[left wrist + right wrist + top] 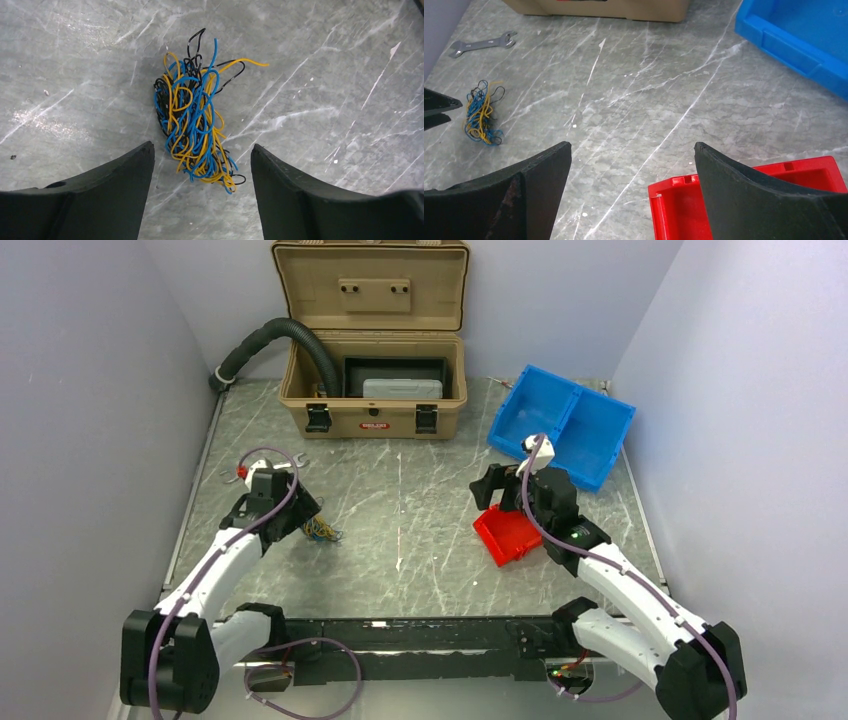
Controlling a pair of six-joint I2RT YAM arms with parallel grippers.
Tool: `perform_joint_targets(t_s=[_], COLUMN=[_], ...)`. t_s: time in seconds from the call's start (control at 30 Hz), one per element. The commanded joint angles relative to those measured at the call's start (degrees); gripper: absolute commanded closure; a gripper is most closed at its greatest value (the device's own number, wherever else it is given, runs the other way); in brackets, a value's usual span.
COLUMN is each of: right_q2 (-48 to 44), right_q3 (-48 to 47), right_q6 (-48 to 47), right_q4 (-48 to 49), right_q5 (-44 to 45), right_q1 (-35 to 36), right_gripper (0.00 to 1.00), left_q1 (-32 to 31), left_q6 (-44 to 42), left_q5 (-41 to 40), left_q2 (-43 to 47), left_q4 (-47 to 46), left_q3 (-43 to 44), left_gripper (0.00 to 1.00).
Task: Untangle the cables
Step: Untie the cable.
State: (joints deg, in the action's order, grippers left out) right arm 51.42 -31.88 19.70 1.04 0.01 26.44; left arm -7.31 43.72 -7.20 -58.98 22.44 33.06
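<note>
The cables [192,117] are one loose tangle of thin blue, yellow-orange and black wires lying on the marble table. In the top view this tangle [322,529] sits just right of my left gripper [296,516]. In the left wrist view my left gripper [202,150] is open, its fingers either side of the tangle's near end and not touching it. My right gripper [633,147] is open with nothing in it, above the table's middle right. The tangle [480,114] lies far to its left.
A red bin [507,534] lies under my right gripper, and a blue two-part bin [562,424] stands behind it. An open tan case [372,390] with a black corrugated hose [272,338] stands at the back. A wrench [483,44] lies beyond the tangle.
</note>
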Motion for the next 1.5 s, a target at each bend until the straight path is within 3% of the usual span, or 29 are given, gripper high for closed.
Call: perform_joint_targets(t_s=[0.0, 0.07, 0.27, 0.43, 0.5, 0.53, 0.57, 0.6, 0.9, 1.03, 1.23, 1.33, 1.47], right_q2=[0.62, 0.74, 0.8, 0.77, 0.69, 0.57, 0.55, 0.58, 2.61, 6.19, 16.51, 22.98, 28.42], right_q3=[-1.81, -1.83, -0.96, -0.31, -0.28, -0.24, -0.33, -0.56, -0.33, -0.43, -2.79, -5.82, -7.58], right_q6=[-0.83, -0.58, 0.54, 1.17, 1.29, 1.23, 1.03, 0.77, 1.71, 2.86, 3.46, 2.92, 3.39], right_q4=[3.36, 3.51, 4.45, 4.73, 4.59, 4.47, 4.19, 3.71, 3.88, 5.24, 5.4, 6.0, 12.05], right_q5=[-1.24, -1.4, -2.0, -2.54, -2.84, -2.96, -3.02, -2.88, -6.16, -11.08, -15.28, -16.75, -18.97], right_q1=[0.03, 0.0, -0.01, 0.02, 0.01, 0.08, 0.07, 0.01, 0.02, 0.04, 2.01, 5.28, 10.36], right_gripper=[0.05, 0.06, 0.06, 0.06, 0.06, 0.06, 0.06, 0.06, 0.06, 0.07, 0.13, 0.23, 0.32], left_q1=[0.19, 0.19, 0.15, 0.02, 0.02, -0.05, -0.26, -0.74, -13.05, -14.55, -14.57, -14.57, -14.79], left_q6=[1.77, 2.35, 5.29, 5.82, 5.83, 5.49, 5.37, 5.43, -3.76, -4.1, -6.74, -7.33, -8.11], left_q5=[1.1, 0.58, -4.17, 0.41, 4.65, 7.07, 9.57, 11.68, 34.19, 44.79, 49.53, 52.39, 53.88], left_q2=[-1.46, -2.29, -7.62, -11.52, -13.52, -14.42, -15.02, -15.39, -14.96, -18.74, -28.72, -33.57, -36.66], left_q4=[-3.12, -2.63, 3.28, -1.63, -5.23, -7.12, -8.87, -10.18, -33.76, -48.01, -59.51, -66.93, -67.57], left_q3=[0.11, 0.44, 2.23, -0.05, -1.23, -1.52, -1.8, -1.92, 0.35, 0.06, 0.77, -0.09, 1.3], left_gripper=[0.32, 0.37, 0.37, 0.47, 0.62, 0.75, 0.93, 1.0, 1.0, 1.0, 1.0, 1.0, 1.0])
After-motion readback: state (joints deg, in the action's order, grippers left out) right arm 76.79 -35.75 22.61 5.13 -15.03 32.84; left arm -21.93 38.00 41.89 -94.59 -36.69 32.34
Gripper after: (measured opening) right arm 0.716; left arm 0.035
